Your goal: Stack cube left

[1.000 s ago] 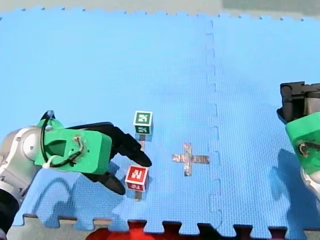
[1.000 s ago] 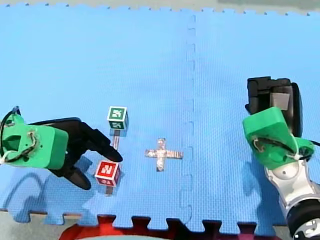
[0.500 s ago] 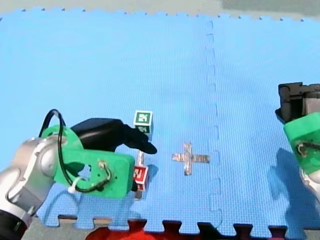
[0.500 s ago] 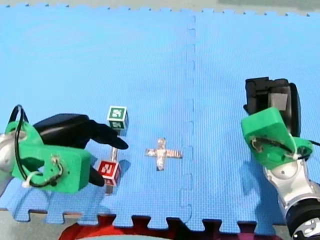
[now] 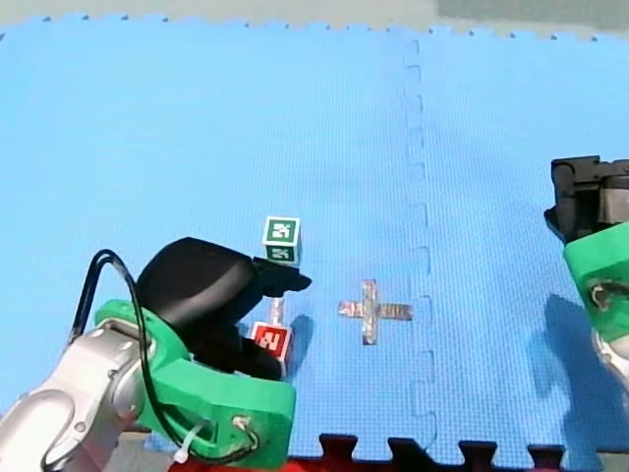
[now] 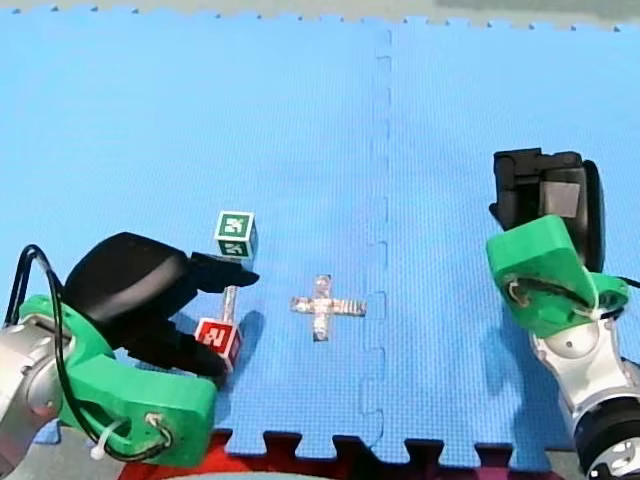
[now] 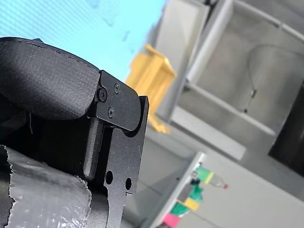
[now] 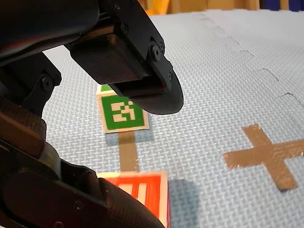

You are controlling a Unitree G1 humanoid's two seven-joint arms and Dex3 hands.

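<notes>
A red cube (image 5: 270,340) lies on the blue mat near its front edge, with a green cube (image 5: 281,236) a little farther back, joined by a strip of grey tape. My left hand (image 5: 278,326) is hovering over the red cube, one black finger (image 5: 287,282) reaching past its far side and the thumb (image 5: 257,366) at its near side. In the second wrist view a gap shows between the upper finger (image 8: 142,80) and the red cube (image 8: 142,192), and the green cube (image 8: 121,112) stands beyond. My right hand (image 6: 540,195) stays at the mat's right side, holding nothing.
A grey tape cross (image 5: 371,312) marks the mat just right of the cubes. The mat's jigsaw front edge (image 5: 393,450) runs close in front of the red cube, with a red surface below it. A seam (image 5: 421,197) runs front to back right of the cross.
My left hand has swung in from the left and turned over the red cube, its fingers now straddling it. The cubes and the right hand have hardly moved.
</notes>
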